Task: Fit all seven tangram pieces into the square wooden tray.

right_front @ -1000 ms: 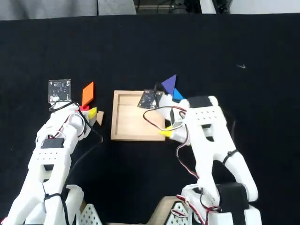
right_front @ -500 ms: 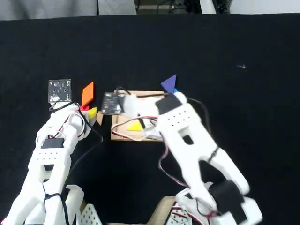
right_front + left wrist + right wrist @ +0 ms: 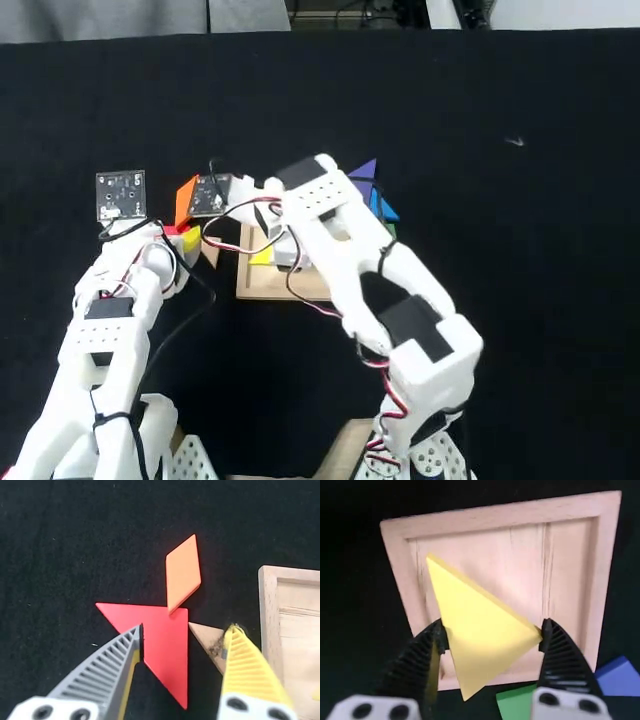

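Triangle (image 3: pixel 477 635), yellow, between right fingers (image 3: pixel 561 656), over wooden tray (image 3: pixel 500 514)

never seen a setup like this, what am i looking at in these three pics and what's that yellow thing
These are two small robot arms at a black table: a left arm and a right arm. One picture looks down from a fixed camera above. The other two come from a camera on each arm's wrist, looking past its tool.

On the table are a square wooden tray and flat coloured puzzle pieces meant to fit into it. The left tool is open over a red triangle, with an orange piece and a tan triangle beside it. The right tool grips the yellow triangle over the tray. A green piece and a blue piece lie just outside the tray, near a purple piece.
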